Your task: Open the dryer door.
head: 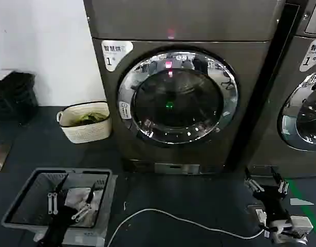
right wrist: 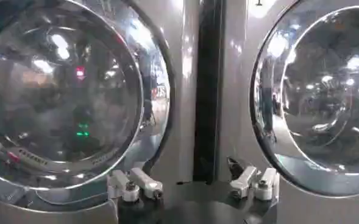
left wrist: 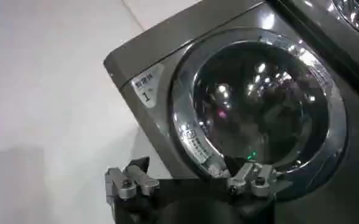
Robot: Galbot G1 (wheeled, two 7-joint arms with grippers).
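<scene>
- The dryer (head: 183, 98) is seen at the centre of the head view, its door (head: 177, 96) closed flush against the front.
- The left gripper (head: 73, 198), fingers spread, is held at lower left above a basket (head: 24, 191).
- The right gripper (head: 266, 186), fingers spread, is held at lower right, well apart from the door.

We see the second machine (head: 301, 98) cut off at the head view's right edge, the dryer (head: 183, 20) cropped at the top, the small print on its white label (head: 115, 54) too fine to read, and the white basket's (head: 86, 128) greenish contents indistinct.
</scene>
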